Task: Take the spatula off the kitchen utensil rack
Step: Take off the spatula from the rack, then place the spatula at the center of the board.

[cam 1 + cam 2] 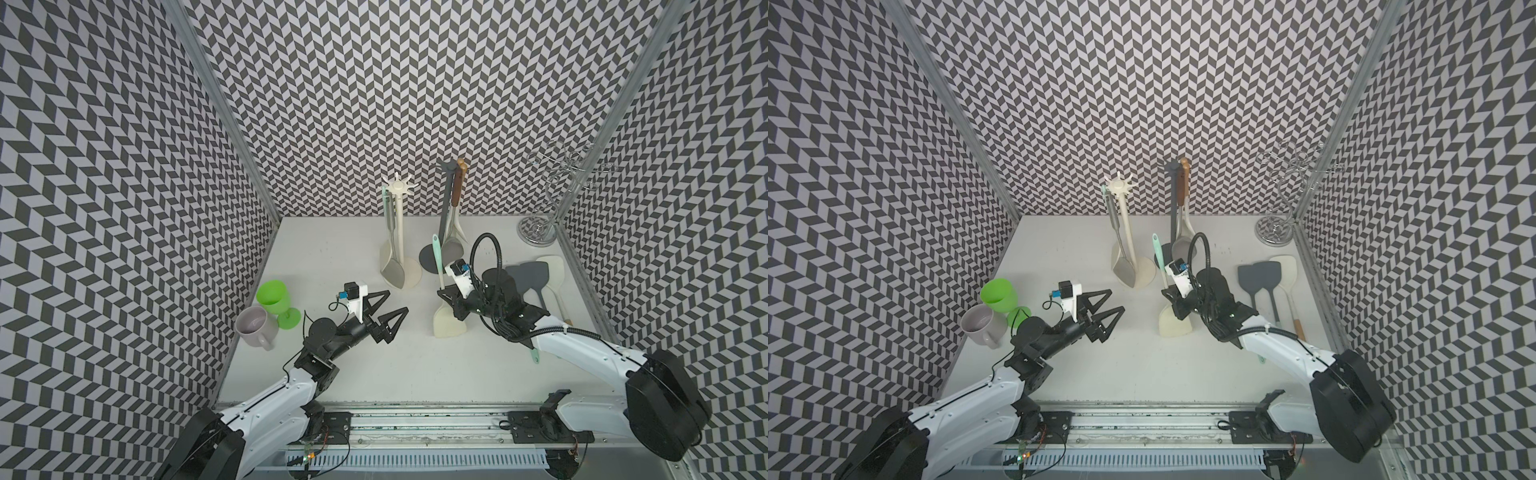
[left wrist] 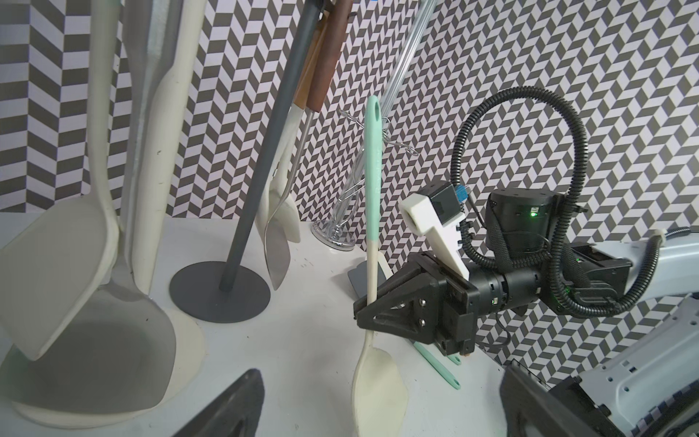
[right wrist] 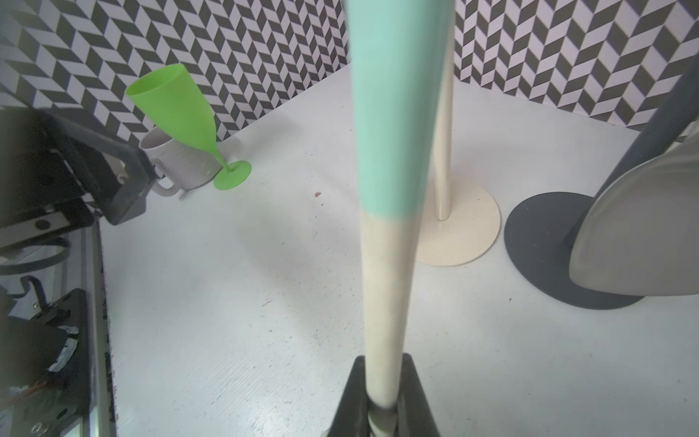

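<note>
Holding check: spatula (image 1: 437, 259) is clear of the hooks and hangs just in front of the grey rack (image 1: 447, 199), on the robot's side of its base. Long axis near upright, mint handle end up, cream blade down and low over the table (image 1: 353, 365). Can't tell whether the blade tip touches the surface.

Right gripper (image 1: 443, 293) is pinched on the cream lower part of the handle, just above the blade; the right wrist view shows the shaft clamped between both fingers (image 3: 414, 393). It comes in from the side, roughly level, so the spatula's axis runs across the fingers, not along them.

Left gripper (image 1: 397, 301) is spread wide and empty, well off to the left of the grey rack and nearer the robot. Moving in to take the spatula.

Judgement: removal looks done, what's next is the handover to the left gripper. The relation that matters is blade below the grip, handle above it and close to the grey rack's pole and the brown-handled utensil (image 1: 458, 183) hanging there. Pulling away from the grey rack before tipping the handle over should keep it from clipping either. The right arm owns this move until the left takes over.
</note>
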